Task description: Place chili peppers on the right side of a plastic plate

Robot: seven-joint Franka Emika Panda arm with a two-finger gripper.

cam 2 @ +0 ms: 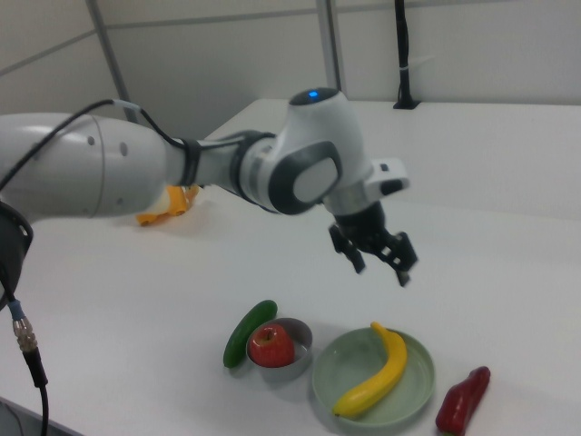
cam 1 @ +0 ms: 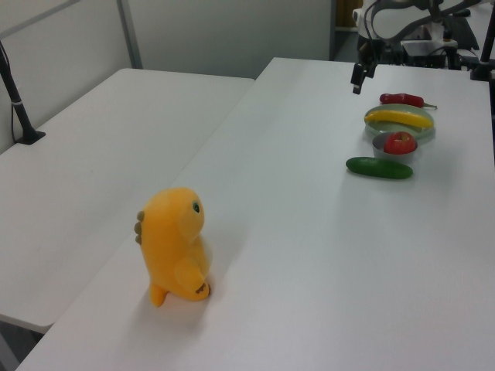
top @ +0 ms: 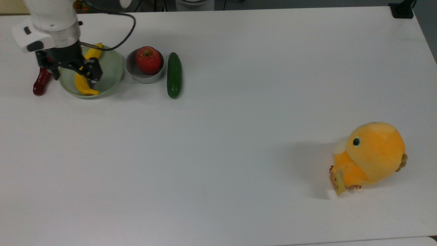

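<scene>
The dark-red chili pepper [top: 41,82] [cam 1: 402,99] [cam 2: 463,400] lies on the table, just off the top view's left edge of the pale green plastic plate [top: 111,73] [cam 1: 428,130] [cam 2: 345,381]. A yellow banana [top: 83,85] [cam 2: 377,372] lies in the plate. My gripper [top: 68,70] [cam 1: 358,77] [cam 2: 379,261] hangs well above the plate and the chili. It is open, with nothing between its fingers, and it hides part of the banana in the top view.
A grey bowl [top: 135,71] [cam 2: 300,331] holding a red apple [top: 148,59] [cam 1: 400,142] stands beside the plate, with a dark green cucumber [top: 174,75] [cam 1: 379,168] [cam 2: 248,332] next to it. An orange plush toy [top: 372,155] [cam 1: 176,243] sits far off.
</scene>
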